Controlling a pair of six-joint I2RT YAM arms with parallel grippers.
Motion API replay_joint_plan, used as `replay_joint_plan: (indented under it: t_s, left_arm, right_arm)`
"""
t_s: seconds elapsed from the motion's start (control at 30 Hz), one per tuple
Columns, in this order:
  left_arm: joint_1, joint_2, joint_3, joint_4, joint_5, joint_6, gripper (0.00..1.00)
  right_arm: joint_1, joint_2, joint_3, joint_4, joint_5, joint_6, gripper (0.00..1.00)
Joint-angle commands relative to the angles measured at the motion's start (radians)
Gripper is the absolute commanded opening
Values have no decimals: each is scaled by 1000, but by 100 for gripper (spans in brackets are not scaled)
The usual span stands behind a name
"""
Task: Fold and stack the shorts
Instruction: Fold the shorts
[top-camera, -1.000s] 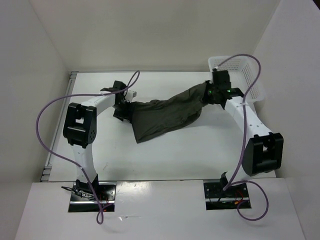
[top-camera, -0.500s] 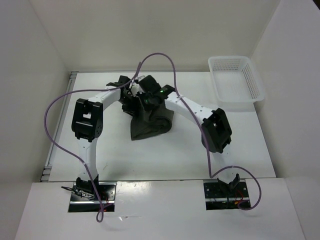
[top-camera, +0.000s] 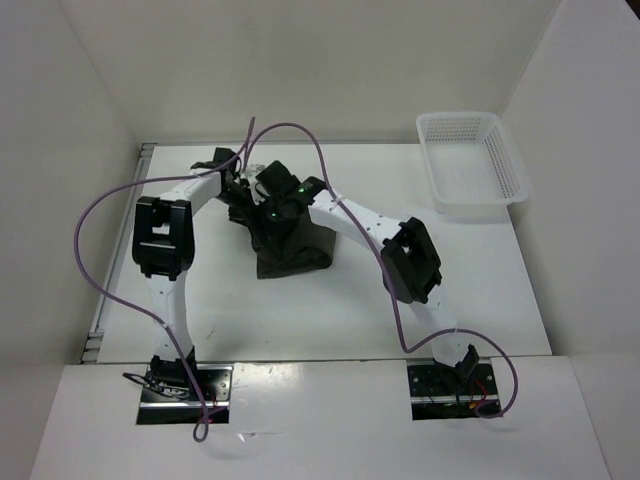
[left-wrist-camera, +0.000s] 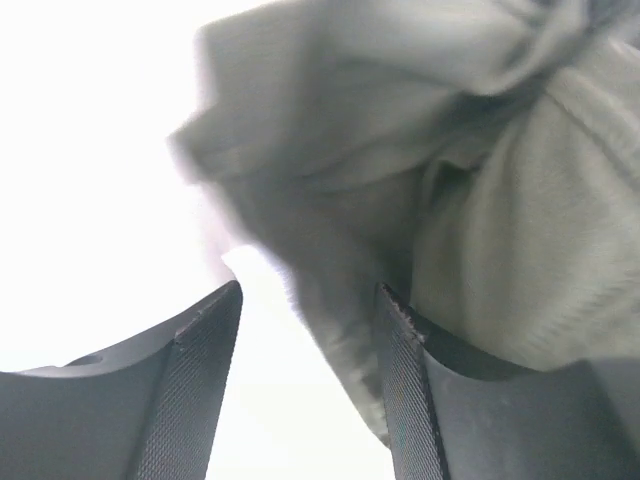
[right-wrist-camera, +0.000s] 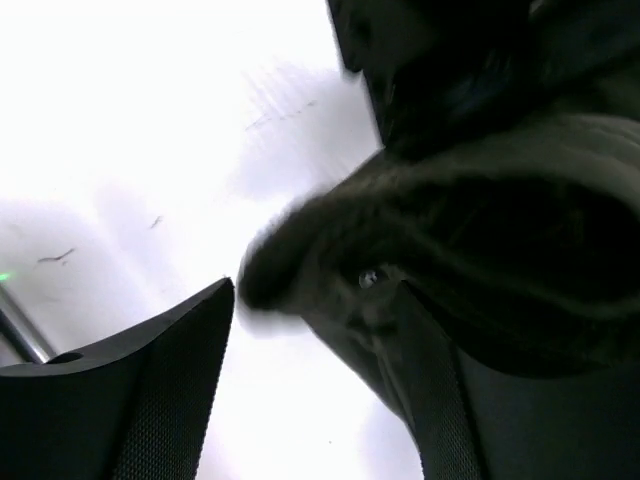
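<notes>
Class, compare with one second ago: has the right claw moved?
Yes. The right claw swung left, away from the white basket, and now sits over the shorts beside the left claw.

One pair of shorts (top-camera: 292, 245), bunched under both grippers. Two arms: left arm (top-camera: 165, 240) and right arm (top-camera: 405, 260). Two grippers, left gripper (left-wrist-camera: 310, 300) and right gripper (right-wrist-camera: 315, 290), each with two fingers (left-wrist-camera: 190, 400). Two purple cables (top-camera: 78, 250), one per arm. One basket (top-camera: 470, 160), well to the right of the right gripper. One table (top-camera: 480, 290).
</notes>
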Motion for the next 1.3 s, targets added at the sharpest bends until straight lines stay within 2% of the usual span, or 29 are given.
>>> replay_joint_plan:
  t_s: [0.0, 0.13, 0.2, 0.27, 0.33, 0.37, 0.43, 0.47, 0.53, 0.63, 0.77, 0.97, 1.1, 1.17, 1.27]
  left_arm:
    - [94, -23, 5, -20, -52, 28, 64]
    - [189, -50, 43, -40, -52, 28, 67]
    - [218, -72, 83, -52, -41, 28, 67]
    - [228, -109, 109, -68, -24, 28, 68]
    - [197, -146, 110, -80, 17, 28, 73]
    - [180, -190, 110, -80, 17, 28, 73]
    - [131, -230, 79, -69, 42, 28, 74]
    - [113, -270, 70, -69, 42, 28, 74]
    - [64, -299, 35, -60, 56, 28, 74]
    - [10, -300, -2, -91, -10, 28, 74]
    - [-2, -251, -42, -125, -59, 28, 73]
    - [-31, -238, -87, -111, -131, 28, 73]
    - [-58, -226, -96, -102, -113, 28, 73]
    - [-67, -214, -117, -89, -50, 28, 69]
    - [-67, -194, -131, -53, 20, 28, 58]
  right_arm:
    - [15, -20, 54, 19, -111, -21, 74]
    - [15, -88, 75, 38, -217, -12, 75]
    - [15, -155, 24, 79, -228, -12, 75]
    - [15, -216, -52, 123, -148, -2, 75]
    - [15, -325, -202, 208, -65, -2, 79]
    - [15, -360, -254, 235, 37, -2, 79]
    - [15, -445, -387, 281, 132, -12, 79]
    - [15, -463, -423, 282, 224, -12, 76]
    - [6, -488, -497, 265, 297, -2, 70]
    - [6, -488, -560, 245, 397, -2, 62]
    - [6, -470, -648, 254, 427, 21, 61]
    - [6, -425, -684, 277, 498, 90, 61]
    - [-3, -384, -695, 286, 507, 111, 61]
    - [-3, -373, -727, 315, 533, 122, 54]
    - [-29, -364, -759, 346, 543, 145, 43]
